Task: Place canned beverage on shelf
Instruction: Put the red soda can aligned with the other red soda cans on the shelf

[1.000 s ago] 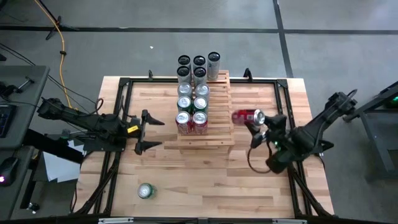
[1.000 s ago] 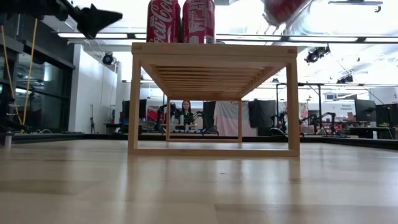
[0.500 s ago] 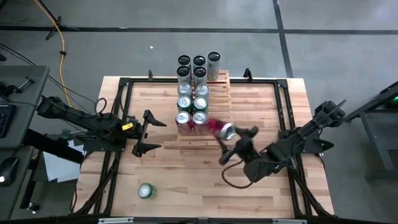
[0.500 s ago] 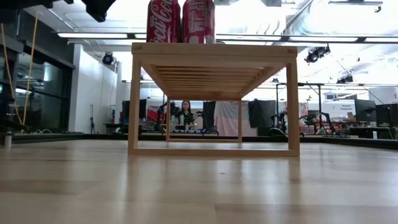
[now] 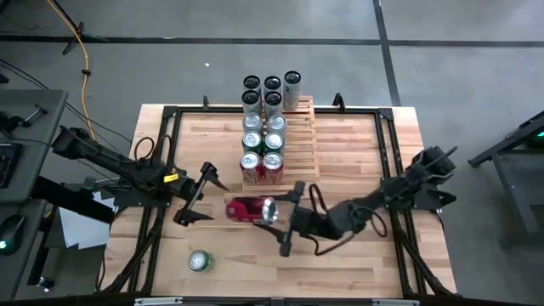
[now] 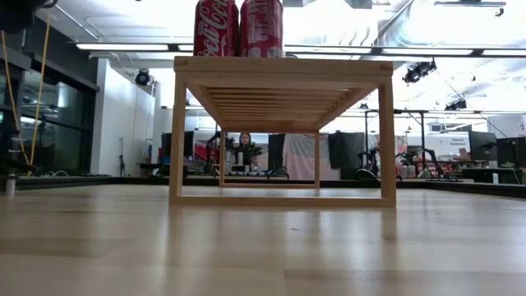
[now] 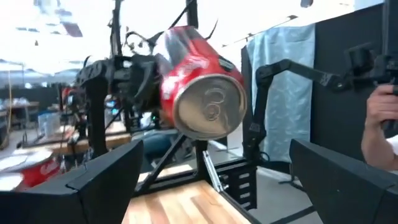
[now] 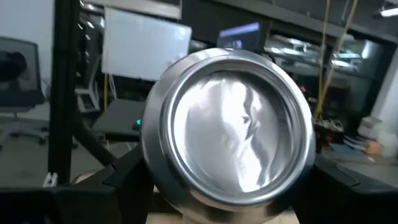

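- Centrally, the right gripper [image 5: 283, 225] reaches across the table in front of the shelf, its fingers clamped around a red can [image 5: 249, 209] held on its side.
- From the right wrist view, the can's silver end [image 8: 228, 135] fills the frame between the two dark fingers [image 8: 121, 180].
- From the left wrist view, the same can [image 7: 199, 92] hangs in the air with its silver top facing the camera.
- Just beside the can, the left gripper [image 5: 199, 194] points toward it with its fingers spread wide and holding nothing.
- Behind them, the wooden shelf [image 5: 297, 161] carries two columns of upright cans [image 5: 263, 136] on its left part.
- Nearest the grippers, two red cans [image 6: 238, 27] stand on the shelf's front edge.
- Apart from the rest, a green can [image 5: 198, 261] stands near the table's [image 5: 365, 144] front left.
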Controlling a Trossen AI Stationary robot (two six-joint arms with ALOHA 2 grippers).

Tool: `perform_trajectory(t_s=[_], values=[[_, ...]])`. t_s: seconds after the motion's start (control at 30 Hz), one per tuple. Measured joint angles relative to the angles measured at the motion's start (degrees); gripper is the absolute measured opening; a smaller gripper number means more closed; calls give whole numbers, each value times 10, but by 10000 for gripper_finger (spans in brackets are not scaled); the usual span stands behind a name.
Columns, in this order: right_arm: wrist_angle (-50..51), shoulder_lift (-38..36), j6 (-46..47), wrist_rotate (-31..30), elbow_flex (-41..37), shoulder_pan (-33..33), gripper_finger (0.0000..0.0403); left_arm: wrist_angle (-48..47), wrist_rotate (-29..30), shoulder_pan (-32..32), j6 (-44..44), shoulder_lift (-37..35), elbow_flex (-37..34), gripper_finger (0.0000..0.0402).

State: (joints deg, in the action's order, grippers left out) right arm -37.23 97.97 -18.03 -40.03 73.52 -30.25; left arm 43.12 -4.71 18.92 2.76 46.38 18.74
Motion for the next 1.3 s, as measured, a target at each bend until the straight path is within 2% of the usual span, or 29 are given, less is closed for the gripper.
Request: perform_trajectory(t_s=[0.3,0.37,0.47,0.67,0.9,1.3], values=[[-75,28,0,96,0,41,278,50,87,48,60,32,0,395],[-97,33,0,102,0,46,278,66,105,53,64,44,0,395],[-105,43,1,114,0,56,278,96,108,59,65,67,6,395],[-112,49,27,145,-1,74,278,98,113,68,70,124,42,395],[-80,49,44,148,-1,79,278,108,113,68,67,174,76,395],[-75,63,57,146,-1,79,278,152,130,67,63,187,87,387]])
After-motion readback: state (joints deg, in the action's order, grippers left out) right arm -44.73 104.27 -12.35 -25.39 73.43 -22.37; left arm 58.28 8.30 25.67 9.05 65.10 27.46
